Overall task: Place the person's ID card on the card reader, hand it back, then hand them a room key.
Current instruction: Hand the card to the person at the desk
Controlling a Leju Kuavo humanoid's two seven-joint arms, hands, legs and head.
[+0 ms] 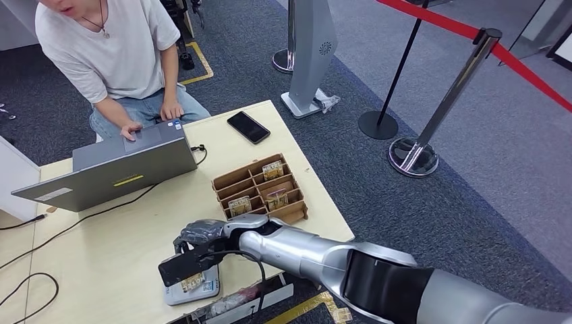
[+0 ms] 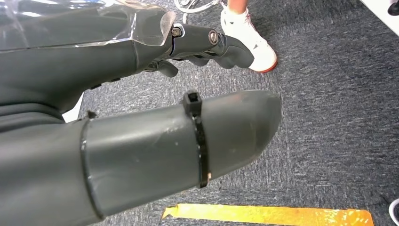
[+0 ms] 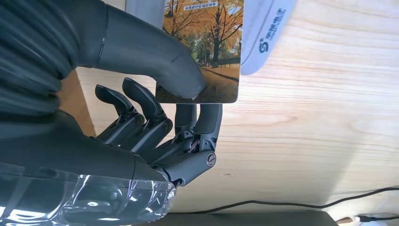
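The ID card [image 3: 211,52], printed with autumn trees, is pinched between the thumb and fingers of my right hand [image 3: 155,108]. One end of it lies over the white card reader [image 3: 263,33]. In the head view my right hand [image 1: 199,236] reaches across the near side of the table, just above the reader [image 1: 202,291], where the card [image 1: 193,281] shows. A brown divided tray [image 1: 260,189] with room key cards in some of its compartments sits just beyond the hand. My left hand [image 2: 141,117] hangs over grey carpet and holds nothing.
A person [image 1: 115,54] sits at the far side with both hands on a grey laptop [image 1: 128,165]. A black phone [image 1: 248,127] lies near the far table edge. Cables trail across the left of the table [image 1: 101,250]. Stanchions [image 1: 418,152] with a red belt stand to the right.
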